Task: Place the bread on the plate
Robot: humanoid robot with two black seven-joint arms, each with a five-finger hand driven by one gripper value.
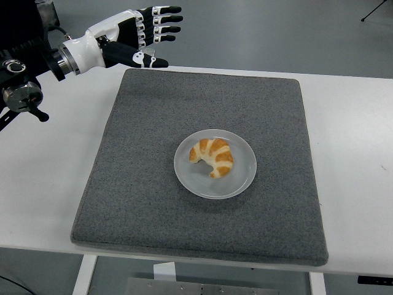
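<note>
Bread, a golden curved croissant (213, 156), lies on the round translucent white plate (243, 178) at the middle of the grey felt mat (147, 184) on the white table (356, 153). Farther back, the left hand (142, 34) hovers with fingers spread, holding nothing.

Pretty bright, even light overall, looks like it comes from overhead. Shadows are soft: just a faint one under the rim of the plate (215, 184) and a thin dark line along the near edge of the grey mat (196, 249). The white table (353, 172) is close to washed out but no hard glare spots. Focus is decent in the middle, the hand (138, 34) up top left looks slightly soft.
</note>
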